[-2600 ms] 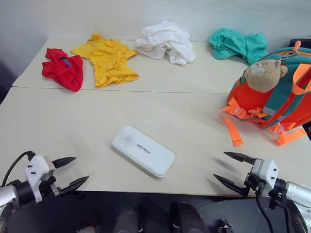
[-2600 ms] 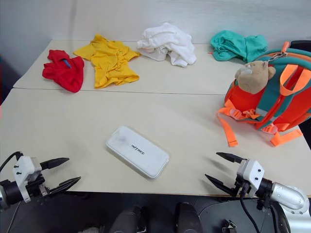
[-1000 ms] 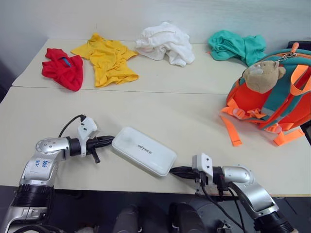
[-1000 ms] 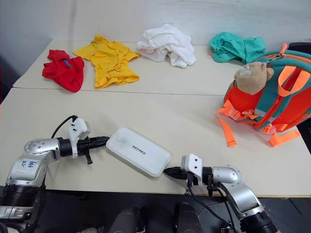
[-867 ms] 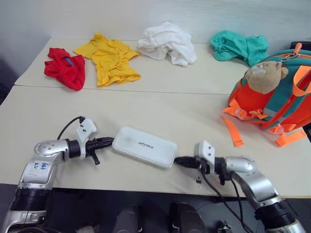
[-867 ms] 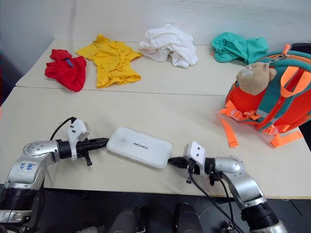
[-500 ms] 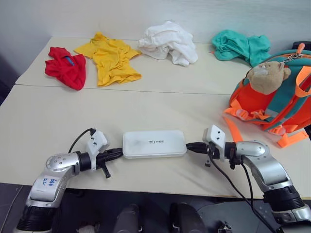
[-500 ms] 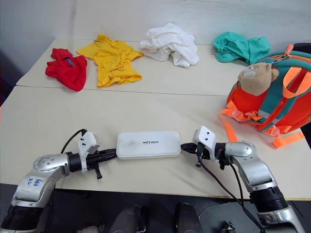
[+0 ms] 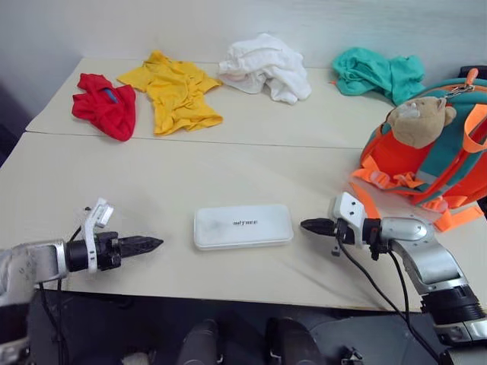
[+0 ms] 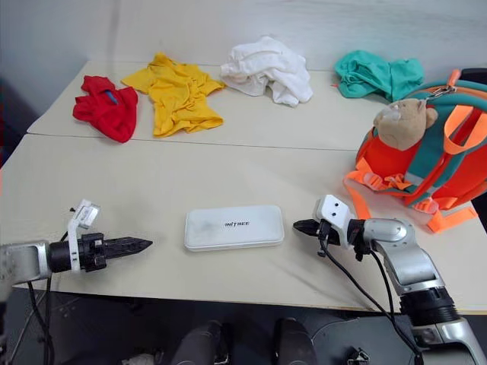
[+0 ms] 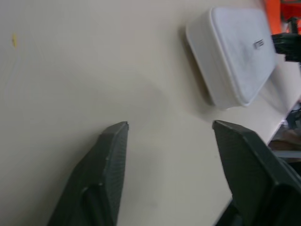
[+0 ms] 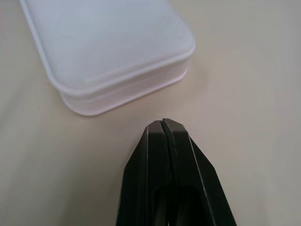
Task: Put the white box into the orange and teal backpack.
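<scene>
Getting the flat white rounded-corner plastic box [image 9: 243, 226] off the pale tabletop [image 9: 190, 167] calls, I judge, for pinching it from both short ends, lifting it level, then carrying it well to the right to the orange and teal backpack with the tan plush bear head [image 9: 426, 152]. Left tool [image 11: 169, 134] is spread wide and empty, pointing at the box from a little way off. Right tool [image 12: 162, 123] is pressed closed, empty, its tip just beside the box's end without touching.

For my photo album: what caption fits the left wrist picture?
Open left gripper above the table, aimed at the white box.
</scene>
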`<move>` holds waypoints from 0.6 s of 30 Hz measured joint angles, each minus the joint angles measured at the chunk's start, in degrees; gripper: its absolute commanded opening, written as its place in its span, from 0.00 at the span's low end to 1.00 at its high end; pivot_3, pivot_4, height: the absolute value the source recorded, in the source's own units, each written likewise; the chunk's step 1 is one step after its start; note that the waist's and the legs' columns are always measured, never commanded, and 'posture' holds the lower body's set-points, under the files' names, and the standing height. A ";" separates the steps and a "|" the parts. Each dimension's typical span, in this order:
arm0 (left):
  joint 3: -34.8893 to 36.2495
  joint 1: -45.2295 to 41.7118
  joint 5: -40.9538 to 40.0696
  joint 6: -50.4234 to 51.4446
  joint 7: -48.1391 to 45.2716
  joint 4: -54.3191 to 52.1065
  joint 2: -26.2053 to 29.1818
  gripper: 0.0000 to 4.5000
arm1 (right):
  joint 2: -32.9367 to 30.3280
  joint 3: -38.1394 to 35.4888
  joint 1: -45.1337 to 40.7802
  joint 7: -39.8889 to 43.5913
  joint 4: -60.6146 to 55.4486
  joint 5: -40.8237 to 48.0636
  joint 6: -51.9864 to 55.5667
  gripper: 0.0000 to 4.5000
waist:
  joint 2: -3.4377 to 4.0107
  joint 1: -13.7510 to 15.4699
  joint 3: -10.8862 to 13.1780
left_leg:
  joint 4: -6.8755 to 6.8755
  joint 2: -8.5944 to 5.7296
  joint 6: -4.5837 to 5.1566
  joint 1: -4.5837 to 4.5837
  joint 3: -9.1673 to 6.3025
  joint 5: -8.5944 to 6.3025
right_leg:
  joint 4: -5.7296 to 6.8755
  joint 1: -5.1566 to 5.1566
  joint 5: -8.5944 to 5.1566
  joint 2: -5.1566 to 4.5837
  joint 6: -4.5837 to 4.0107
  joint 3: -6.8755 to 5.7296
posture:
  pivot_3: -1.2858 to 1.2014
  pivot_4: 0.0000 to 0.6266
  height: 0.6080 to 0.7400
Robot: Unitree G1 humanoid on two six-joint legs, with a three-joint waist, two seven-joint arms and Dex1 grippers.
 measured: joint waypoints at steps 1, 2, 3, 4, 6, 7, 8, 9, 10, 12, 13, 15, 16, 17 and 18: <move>0.32 -3.53 -0.26 2.72 1.82 2.30 -2.89 0.83 | 0.41 0.50 -0.57 0.42 0.36 -0.06 -0.31 0.00 | -0.03 0.03 -0.01 | 0.01 0.01 -0.02 -0.03 -0.03 0.01 | 0.00 0.02 0.01 0.04 0.01 -0.03 | 0.52 0.24 1.00; 0.03 -6.08 -0.47 4.45 3.46 3.92 -5.17 0.83 | 1.01 0.88 -1.08 0.69 0.75 -0.16 -0.46 0.00 | -0.05 -0.06 -0.02 | 0.03 0.01 -0.03 -0.06 -0.02 0.02 | 0.01 0.01 0.01 0.07 0.02 -0.03 | 0.52 0.24 1.00; -0.73 -8.38 -0.82 5.49 5.38 5.52 -7.31 0.83 | 1.45 1.45 -1.58 0.99 1.27 -0.39 -0.63 0.00 | -0.06 -0.17 -0.03 | 0.04 0.00 -0.04 -0.06 -0.01 0.05 | 0.01 0.01 0.02 0.09 0.03 -0.03 | 0.52 0.24 1.00; -1.51 -9.65 -1.39 5.96 6.95 6.49 -8.64 0.83 | 1.87 1.98 -1.95 1.14 1.59 -0.64 -0.92 0.00 | -0.07 -0.23 -0.03 | 0.03 0.00 -0.05 -0.07 0.00 0.07 | 0.00 0.01 0.02 0.11 0.03 -0.02 | 0.52 0.24 1.00; -4.95 -11.63 -4.10 6.16 9.44 8.24 -8.90 0.83 | 2.25 2.99 -2.09 1.56 2.11 -0.93 -1.40 0.00 | -0.09 -0.61 -0.02 | -0.01 0.05 -0.11 -0.06 0.06 0.11 | 0.00 -0.03 0.02 0.15 0.03 0.04 | 0.52 0.24 1.00; -5.93 -12.05 -4.85 6.19 9.95 8.27 -8.73 0.83 | 2.27 3.01 -2.10 1.57 2.17 -1.04 -1.41 0.00 | -0.08 -0.67 -0.02 | -0.01 0.05 -0.12 -0.05 0.07 0.11 | 0.00 -0.04 0.02 0.15 0.03 0.05 | 0.52 0.24 1.00; -7.58 -12.60 -6.43 6.23 10.81 8.84 -8.41 0.83 | 2.40 3.01 -2.18 1.58 2.19 -1.28 -1.44 0.00 | -0.08 -0.70 -0.02 | -0.02 0.05 -0.13 -0.02 0.09 0.12 | 0.01 -0.04 0.02 0.15 0.03 0.07 | 0.52 0.24 1.00; -8.44 -12.97 -7.76 6.22 11.46 9.66 -8.39 0.83 | 2.63 3.05 -2.33 1.59 2.20 -1.42 -1.48 0.00 | -0.08 -0.71 -0.02 | -0.02 0.07 -0.15 0.00 0.08 0.14 | 0.01 -0.03 0.02 0.15 0.03 0.08 | 0.52 0.24 1.00; -8.93 -13.17 -9.12 6.16 12.29 10.45 -8.49 0.83 | 3.11 3.18 -2.60 1.60 2.20 -1.52 -1.55 0.00 | -0.08 -0.76 -0.02 | 0.00 0.07 -0.15 0.00 0.08 0.14 | 0.02 -0.03 0.02 0.15 0.03 0.09 | 0.52 0.24 1.00; -9.26 -14.49 -11.18 6.24 14.74 12.76 -9.17 0.83 | 4.18 3.39 -2.92 1.50 2.50 -2.00 -1.63 0.00 | -0.08 -0.55 -0.02 | 0.03 0.06 -0.14 0.01 0.06 0.16 | 0.03 -0.01 0.02 0.13 0.03 0.08 | 0.52 0.24 1.00; -9.29 -14.86 -11.98 6.25 15.79 13.34 -9.63 0.83 | 4.54 3.59 -2.99 1.44 2.68 -2.08 -1.74 0.00 | -0.08 -0.50 -0.02 | 0.03 0.06 -0.14 0.02 0.06 0.16 | 0.04 -0.01 0.02 0.12 0.03 0.09 | 0.52 0.24 1.00; -9.28 -15.17 -14.45 6.17 17.88 14.82 -10.83 0.79 | 5.85 4.24 -3.24 1.29 3.07 -2.57 -2.34 0.00 | -0.09 -0.27 -0.02 | 0.04 0.03 -0.13 0.00 0.04 0.16 | 0.03 0.00 0.02 0.09 0.03 0.08 | 0.52 0.24 1.00; -9.29 -15.21 -15.28 6.21 18.76 14.95 -11.29 0.74 | 6.22 4.59 -3.25 1.25 3.07 -2.64 -2.67 0.00 | -0.09 -0.24 -0.02 | 0.04 0.02 -0.13 -0.01 0.02 0.16 | 0.02 0.00 0.02 0.08 0.03 0.07 | 0.52 0.24 1.00; -9.33 -15.23 -16.30 6.27 19.99 15.27 -11.89 0.71 | 6.63 4.91 -3.29 1.21 3.05 -2.65 -2.80 0.00 | -0.09 -0.23 -0.02 | 0.04 0.01 -0.13 -0.02 0.02 0.16 | 0.02 0.00 0.02 0.07 0.03 0.07 | 0.52 0.24 1.00; -9.35 -15.23 -17.20 6.39 21.08 15.85 -12.63 0.64 | 6.77 4.99 -3.28 1.21 3.05 -2.64 -2.87 0.00 | -0.09 -0.25 -0.02 | 0.04 0.00 -0.13 -0.04 0.02 0.16 | 0.02 -0.01 0.02 0.08 0.03 0.06 | 0.52 0.24 1.00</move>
